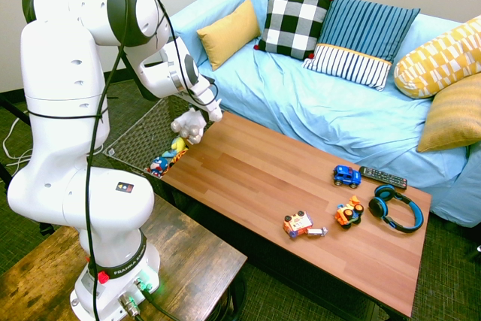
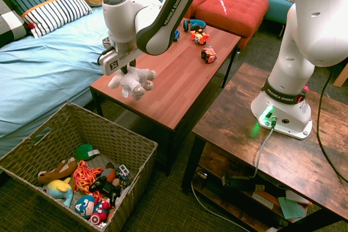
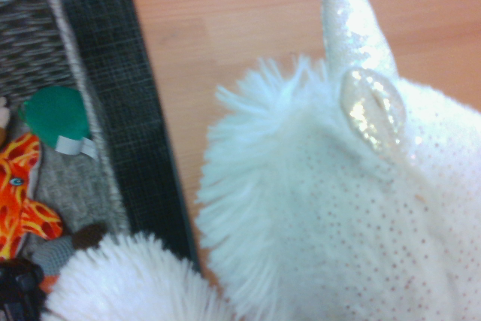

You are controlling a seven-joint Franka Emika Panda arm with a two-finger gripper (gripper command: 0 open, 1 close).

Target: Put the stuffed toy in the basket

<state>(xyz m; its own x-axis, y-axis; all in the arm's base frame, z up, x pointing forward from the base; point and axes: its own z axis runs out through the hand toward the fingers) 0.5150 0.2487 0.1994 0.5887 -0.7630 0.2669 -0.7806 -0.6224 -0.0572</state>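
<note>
The stuffed toy [image 3: 338,216] fills most of the wrist view: white fluffy fur, a shiny sequin horn and one glittering ear. Behind it is the wooden table [image 3: 240,28]. Beside the table edge runs a dark carpet strip [image 3: 128,88], then the woven wall of the basket [image 3: 71,110], holding a green piece [image 3: 54,114] and an orange patterned toy [image 3: 22,193], perhaps plush, both blurred.
</note>
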